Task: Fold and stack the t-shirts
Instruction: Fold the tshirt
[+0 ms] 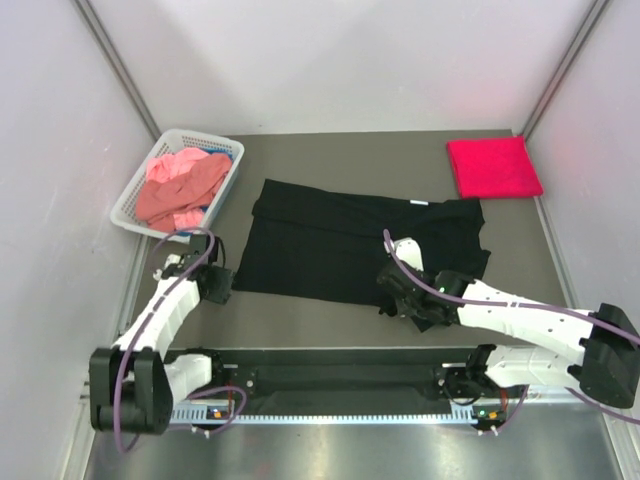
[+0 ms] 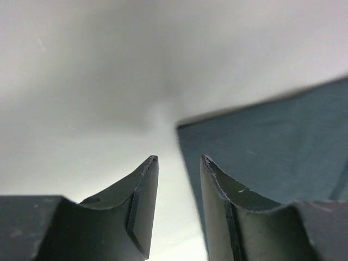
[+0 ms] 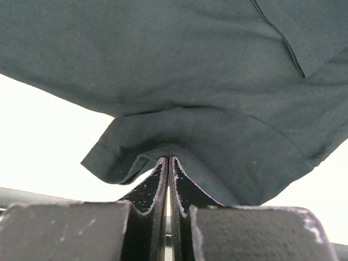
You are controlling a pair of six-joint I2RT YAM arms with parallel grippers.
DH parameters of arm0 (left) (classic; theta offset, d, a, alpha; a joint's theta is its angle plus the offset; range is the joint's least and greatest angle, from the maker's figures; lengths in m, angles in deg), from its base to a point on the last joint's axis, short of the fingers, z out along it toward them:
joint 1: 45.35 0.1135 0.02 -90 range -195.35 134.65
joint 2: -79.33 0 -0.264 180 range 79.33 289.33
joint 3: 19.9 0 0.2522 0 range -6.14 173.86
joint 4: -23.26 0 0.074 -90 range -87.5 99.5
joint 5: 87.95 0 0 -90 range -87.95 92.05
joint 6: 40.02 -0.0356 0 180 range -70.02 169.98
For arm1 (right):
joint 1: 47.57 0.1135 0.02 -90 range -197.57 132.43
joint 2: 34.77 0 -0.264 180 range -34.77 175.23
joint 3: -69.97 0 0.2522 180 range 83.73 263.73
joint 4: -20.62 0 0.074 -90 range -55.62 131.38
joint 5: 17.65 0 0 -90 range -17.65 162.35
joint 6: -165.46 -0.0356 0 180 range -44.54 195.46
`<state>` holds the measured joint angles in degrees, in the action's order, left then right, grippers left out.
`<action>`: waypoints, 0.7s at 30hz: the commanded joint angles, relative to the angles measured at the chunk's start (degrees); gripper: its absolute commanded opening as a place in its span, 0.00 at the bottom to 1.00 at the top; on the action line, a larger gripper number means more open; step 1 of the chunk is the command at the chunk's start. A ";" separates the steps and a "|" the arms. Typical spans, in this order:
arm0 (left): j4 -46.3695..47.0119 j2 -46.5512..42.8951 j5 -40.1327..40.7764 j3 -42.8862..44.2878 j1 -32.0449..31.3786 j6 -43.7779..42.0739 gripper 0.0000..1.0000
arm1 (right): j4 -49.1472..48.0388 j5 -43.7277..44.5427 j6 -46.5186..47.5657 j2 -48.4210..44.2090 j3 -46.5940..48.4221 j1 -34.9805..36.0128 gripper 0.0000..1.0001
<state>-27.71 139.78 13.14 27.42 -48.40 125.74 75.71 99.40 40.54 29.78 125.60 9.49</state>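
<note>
A black t-shirt [image 1: 340, 245] lies spread across the middle of the table. My right gripper [image 1: 393, 297] is at its near hem, shut on a raised fold of the black cloth [image 3: 179, 130] that drapes over the fingertips [image 3: 161, 163]. My left gripper [image 1: 222, 285] sits at the shirt's near left corner. It is open [image 2: 179, 159], with bare table between the fingers and the shirt's corner edge [image 2: 261, 147] just beside the right finger. A folded crimson red t-shirt [image 1: 492, 167] rests at the far right. Salmon pink t-shirts [image 1: 180, 185] fill the basket.
The white lattice basket [image 1: 128, 205] stands at the far left, a bit of blue cloth [image 1: 229, 153] showing at its far rim. Grey walls close in the left, right and back. The arm bases and a rail run along the near edge [image 1: 330, 385].
</note>
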 commanded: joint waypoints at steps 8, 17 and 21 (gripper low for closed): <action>4.33 8.02 -2.84 -1.83 0.15 3.42 0.42 | -2.21 0.37 1.17 -1.01 -0.03 -2.04 0.00; 5.65 8.29 1.04 -2.53 0.15 1.58 0.42 | -1.24 0.55 0.73 -2.15 -1.26 -2.39 0.00; 8.11 9.16 0.07 -2.98 0.15 1.49 0.41 | -0.98 0.64 0.55 -2.15 -1.09 -2.39 0.00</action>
<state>-22.71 147.87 12.03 25.76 -48.40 126.71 75.22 99.20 40.96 29.02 124.20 8.01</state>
